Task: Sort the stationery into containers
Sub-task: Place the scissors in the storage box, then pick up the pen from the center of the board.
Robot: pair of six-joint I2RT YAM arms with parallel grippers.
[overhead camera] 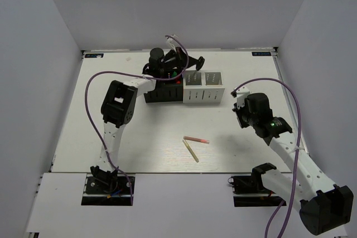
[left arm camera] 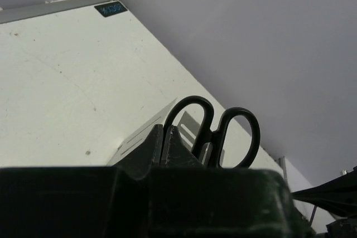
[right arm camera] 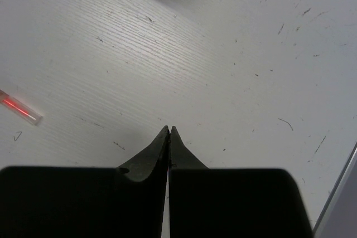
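Note:
My left gripper point(overhead camera: 184, 63) is over the back of the containers, shut on the black-handled scissors point(overhead camera: 195, 61). In the left wrist view the fingers point(left arm camera: 165, 129) pinch one handle loop of the scissors point(left arm camera: 223, 132); the blades are hidden. The containers stand in a row, two black point(overhead camera: 162, 94) and two white point(overhead camera: 203, 88). Coloured highlighter caps point(overhead camera: 174, 74) show in a black one. A thin pink stick point(overhead camera: 196, 139) and a yellow stick point(overhead camera: 191, 150) lie on the table in front. My right gripper point(overhead camera: 239, 110) is shut and empty, right of the sticks; the pink stick's end point(right arm camera: 20, 110) shows left of its fingers point(right arm camera: 169, 132).
The white table point(overhead camera: 139, 132) is walled on three sides, with a raised rim at the back point(overhead camera: 223, 49). The left arm's purple cable point(overhead camera: 100, 76) loops over the left half. A white holder's slotted wall point(left arm camera: 139, 137) shows in the left wrist view.

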